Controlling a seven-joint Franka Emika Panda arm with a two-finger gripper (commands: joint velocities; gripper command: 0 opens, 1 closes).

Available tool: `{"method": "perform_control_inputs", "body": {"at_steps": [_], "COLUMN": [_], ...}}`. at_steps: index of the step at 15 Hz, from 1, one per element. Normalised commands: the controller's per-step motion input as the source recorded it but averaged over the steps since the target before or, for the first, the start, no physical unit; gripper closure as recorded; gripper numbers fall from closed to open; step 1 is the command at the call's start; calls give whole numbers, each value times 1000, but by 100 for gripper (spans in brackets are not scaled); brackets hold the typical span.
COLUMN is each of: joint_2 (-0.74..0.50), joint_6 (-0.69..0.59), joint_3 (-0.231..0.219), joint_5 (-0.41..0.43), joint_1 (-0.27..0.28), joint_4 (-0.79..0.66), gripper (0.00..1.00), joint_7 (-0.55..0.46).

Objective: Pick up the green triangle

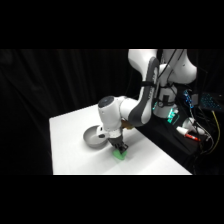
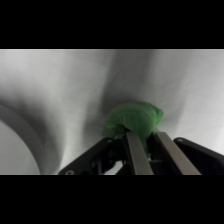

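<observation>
The white arm point(image 1: 137, 107) reaches from its base at the upper right of the side view down over the white table point(image 1: 75, 145), with the wrist lowered close to the surface. The gripper point(image 1: 120, 149) stands directly over the green triangle point(image 1: 119, 155), which lies on the table near its front edge. In the side view only a small green patch of the block shows below the black fingers. In the wrist view the green triangle point(image 2: 134, 120) lies partly between the tips of the two fingers point(image 2: 138, 156), on the white surface, and its near edge is covered by the finger tips. The two fingers stand close side by side with a narrow dark gap between them, and their ends meet the block; whether they are clamped on the block or only touching it cannot be told. The grey bowl point(image 1: 95, 137) rests on the table just beside the gripper, on the far left side of the block, apart from it. In the wrist view a curved grey rim, the bowl point(image 2: 22, 130), shows at the left edge. Cables and electronics point(image 1: 192, 127) lie beside the arm's base, off the table at the right of the side view.
</observation>
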Motion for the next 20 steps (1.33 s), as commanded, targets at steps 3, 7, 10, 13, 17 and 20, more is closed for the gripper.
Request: {"method": "perform_control_inputs", "body": {"at_steps": [3,7,10,13,17,20], "joint_2": [-312,-467,-448,-387,-227,-108], "joint_6": [-448,-430,-389,-337,-211,-128], "joint_3": [-4,0,13,-7,-27,-26], "joint_5": [-81,-92,-39,-29,15,10], "joint_1": [30,69,45,30,21,53], "joint_4": [9,-34,-10,23,73,89], "gripper": [96,96,96,96,96,96], "joint_7": [53,77,38,23,23,121]}}
